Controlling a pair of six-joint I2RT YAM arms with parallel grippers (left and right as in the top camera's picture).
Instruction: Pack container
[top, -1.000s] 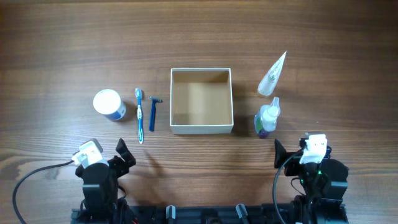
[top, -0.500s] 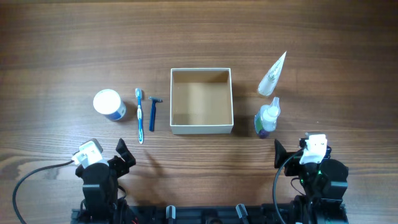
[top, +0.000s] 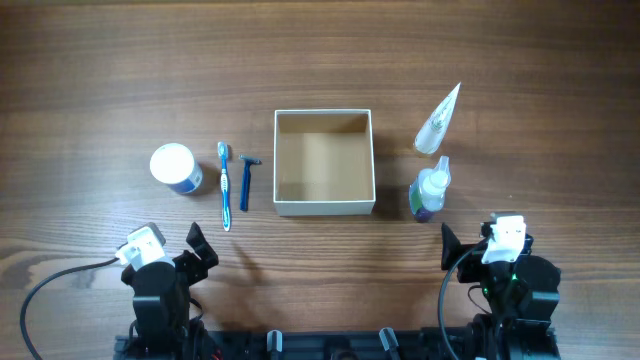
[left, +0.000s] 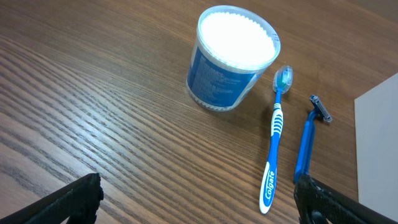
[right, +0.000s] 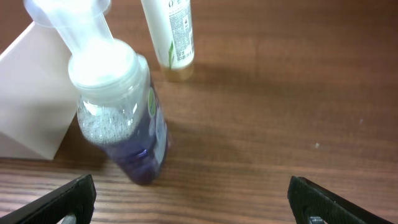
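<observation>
The container (top: 324, 204), a square white box with a brown inside, stands empty at the table's middle; its wall shows in the left wrist view (left: 378, 149) and the right wrist view (right: 34, 99). To its left lie a blue razor (top: 245, 182), a blue toothbrush (top: 224, 185) and a white-lidded blue jar (top: 175, 167). To its right stand a purple pump bottle (top: 430, 189) and a white tube (top: 438, 120). My left gripper (top: 197, 248) is open and empty at the near left, below the toothbrush (left: 273, 146). My right gripper (top: 462, 250) is open and empty, below the pump bottle (right: 121, 112).
The razor (left: 306, 146) and jar (left: 230, 59) show in the left wrist view, the tube (right: 169, 34) in the right wrist view. A black cable (top: 40, 290) loops at the near left by the arm base.
</observation>
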